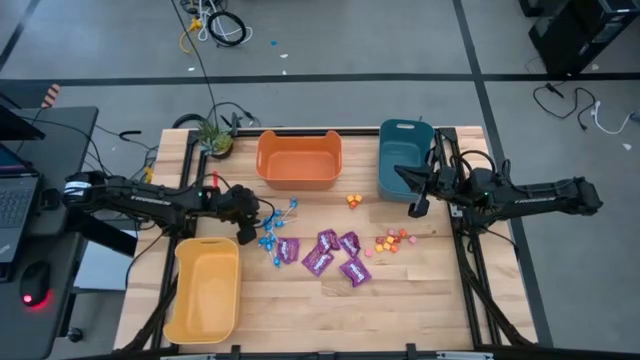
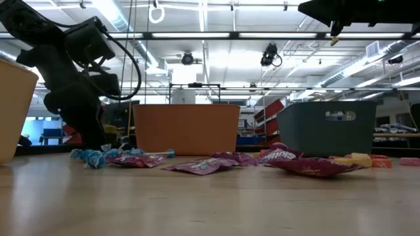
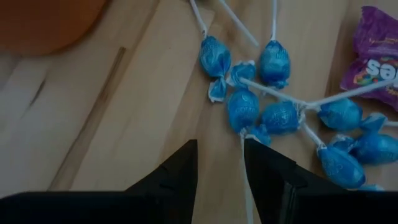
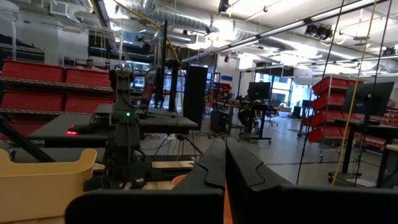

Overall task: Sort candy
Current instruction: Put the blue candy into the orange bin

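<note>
Left gripper point(image 1: 247, 222): low over the table just beside the lollipops, between the yellow bin and the orange bin; fingers point(image 3: 177, 177) spread apart with nothing between them, pointing at the blue heads; one white stick lies along the inner edge of a finger.
Right gripper point(image 1: 417, 208): raised above the table in front of the teal bin, well apart from any candy; fingers point(image 4: 214, 163) pressed together, empty.
Lollipops point(image 1: 272, 232): loose cluster of blue-wrapped heads on thin white sticks, lying flat on the wood left of the purple packets; sticks cross one another.
Purple packets point(image 1: 330, 254): several shiny flat bags grouped near the middle of the table, some overlapping, just right of the lollipops.
Small pieces point(image 1: 391, 240): orange, red and pink bits scattered right of the purple packets; a couple more point(image 1: 353, 200) sit near the orange bin.
Orange bin point(image 1: 299, 160): at the far edge, centre.
Teal bin point(image 1: 404, 150): at the far edge, right of the orange bin.
Yellow bin point(image 1: 205, 292): at the near left corner.
Table point(image 1: 410, 300): light wood.
</note>
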